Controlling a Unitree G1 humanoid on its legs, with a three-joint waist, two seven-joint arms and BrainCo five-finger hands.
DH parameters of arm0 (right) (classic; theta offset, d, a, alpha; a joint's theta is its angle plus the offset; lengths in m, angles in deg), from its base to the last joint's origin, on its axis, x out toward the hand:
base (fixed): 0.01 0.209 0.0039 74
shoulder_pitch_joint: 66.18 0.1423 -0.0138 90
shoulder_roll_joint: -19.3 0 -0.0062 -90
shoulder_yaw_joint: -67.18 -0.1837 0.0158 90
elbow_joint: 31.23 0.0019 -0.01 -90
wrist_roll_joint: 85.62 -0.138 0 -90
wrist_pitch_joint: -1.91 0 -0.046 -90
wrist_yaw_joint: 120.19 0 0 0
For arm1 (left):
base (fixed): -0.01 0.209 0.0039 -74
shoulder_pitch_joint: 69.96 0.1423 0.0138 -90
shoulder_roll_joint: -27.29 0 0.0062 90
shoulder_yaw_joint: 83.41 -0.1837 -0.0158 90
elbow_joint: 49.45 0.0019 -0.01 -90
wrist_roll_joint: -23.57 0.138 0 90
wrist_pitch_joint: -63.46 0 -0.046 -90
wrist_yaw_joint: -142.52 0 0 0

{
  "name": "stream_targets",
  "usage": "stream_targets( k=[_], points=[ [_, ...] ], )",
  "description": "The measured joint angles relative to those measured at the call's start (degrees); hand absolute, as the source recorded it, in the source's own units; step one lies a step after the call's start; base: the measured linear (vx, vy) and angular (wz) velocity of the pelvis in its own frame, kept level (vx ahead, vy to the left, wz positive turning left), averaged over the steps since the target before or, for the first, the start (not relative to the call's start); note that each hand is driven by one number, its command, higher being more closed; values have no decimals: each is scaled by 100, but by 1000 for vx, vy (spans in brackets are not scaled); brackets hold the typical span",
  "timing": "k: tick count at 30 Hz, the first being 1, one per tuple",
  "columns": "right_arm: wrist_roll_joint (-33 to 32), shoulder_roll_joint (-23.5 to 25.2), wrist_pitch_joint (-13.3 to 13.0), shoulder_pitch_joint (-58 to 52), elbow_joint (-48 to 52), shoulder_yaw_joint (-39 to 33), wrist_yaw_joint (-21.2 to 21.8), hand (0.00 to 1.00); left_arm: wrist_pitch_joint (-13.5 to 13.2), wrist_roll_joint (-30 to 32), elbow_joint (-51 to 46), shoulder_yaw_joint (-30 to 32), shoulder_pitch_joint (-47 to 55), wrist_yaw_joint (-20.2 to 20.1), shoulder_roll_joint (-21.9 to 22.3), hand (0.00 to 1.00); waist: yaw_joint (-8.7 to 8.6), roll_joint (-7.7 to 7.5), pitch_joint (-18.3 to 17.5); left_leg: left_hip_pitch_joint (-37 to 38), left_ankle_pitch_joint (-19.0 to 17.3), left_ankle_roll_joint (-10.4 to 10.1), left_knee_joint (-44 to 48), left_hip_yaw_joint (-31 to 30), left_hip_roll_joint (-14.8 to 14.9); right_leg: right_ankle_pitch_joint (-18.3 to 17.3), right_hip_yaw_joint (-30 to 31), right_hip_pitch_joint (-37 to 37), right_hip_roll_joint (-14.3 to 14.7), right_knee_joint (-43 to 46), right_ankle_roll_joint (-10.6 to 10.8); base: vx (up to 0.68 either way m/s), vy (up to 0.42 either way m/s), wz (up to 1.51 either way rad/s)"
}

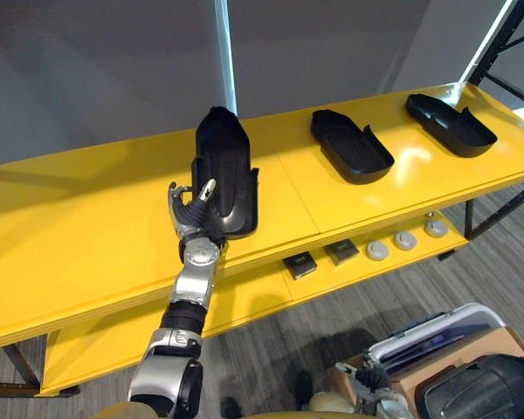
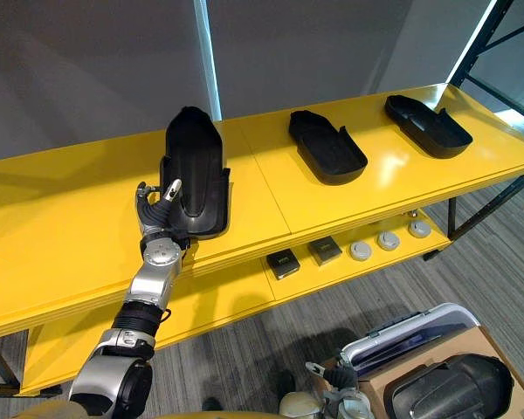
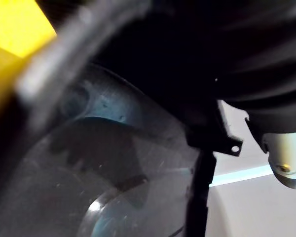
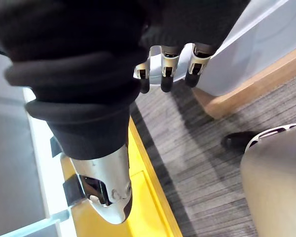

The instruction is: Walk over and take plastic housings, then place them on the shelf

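A black plastic housing (image 1: 223,175) stands tipped up on the yellow shelf top (image 1: 87,227), open side towards me. My left hand (image 1: 190,214) is at its near left corner, the thumb over the inside and the fingers (image 1: 175,190) open beside the outer wall. The left wrist view looks from very close at the housing's dark wall (image 3: 197,59). Two more black housings (image 1: 351,144) (image 1: 450,124) lie farther right on the same shelf. My right hand (image 4: 167,66) hangs low above the grey floor with relaxed fingers and holds nothing.
The lower yellow shelf (image 1: 244,301) carries two small dark square parts (image 1: 299,264) and three round grey discs (image 1: 405,240). At the lower right a cardboard box (image 1: 485,345) holds another dark housing (image 1: 480,388) beside a pale lidded bin (image 1: 424,336). A shelf leg (image 1: 498,205) stands at the right.
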Motion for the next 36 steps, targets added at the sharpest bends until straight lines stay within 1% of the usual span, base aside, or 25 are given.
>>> stream_targets(
  k=[6,14,20,24,26,27,31,36],
  points=[
    [1,0,1,1,-4,8,-16,0,-20,-23,-106,-24,134,213,162,0,1,-2,0,23,-1,0,-2,-17,-2,-9,-7,32,-3,-6,12,0,0,1],
    [1,2,3,2,-4,6,-25,0,-30,-54,-339,-70,499,191,249,0,4,-6,-1,21,-2,0,-3,-19,-2,-13,-16,35,-3,-12,18,0,0,0],
    [-1,-1,4,6,-54,-5,-26,0,-175,-49,-736,-631,1249,-159,368,0,29,-14,-6,9,-2,0,-3,-71,-3,-15,-69,62,-4,-36,19,0,0,4],
    [-1,-1,16,13,-76,-8,-26,0,-359,-14,-872,-944,1533,-429,371,0,53,-17,-9,9,-1,1,-4,-108,-4,-18,-117,81,-6,-37,24,-10,-5,4],
    [-5,0,15,40,-140,-14,-26,0,-383,-13,-879,-1075,1598,-531,384,0,77,-25,-15,10,0,2,-4,-116,-6,-19,-136,84,-8,-37,25,0,0,0],
    [-8,0,19,46,-178,-15,-26,0,-383,-12,-881,-1162,1599,-546,393,0,152,-36,-24,10,0,2,-4,-117,-5,-19,-138,83,-6,-38,25,0,0,0],
    [-9,0,40,50,-212,-14,-28,0,-386,27,-1100,-1311,1695,-656,382,0,168,-52,-37,10,0,2,-4,-145,-10,-24,-156,97,-12,-38,33,-8,-6,3],
    [-13,-2,2,50,-233,-10,-29,0,-460,699,-1855,-1495,1884,-662,333,0,173,-51,-38,9,1,4,-4,-195,-30,-33,-181,120,-32,-38,46,-4,-3,4]
  ],
)
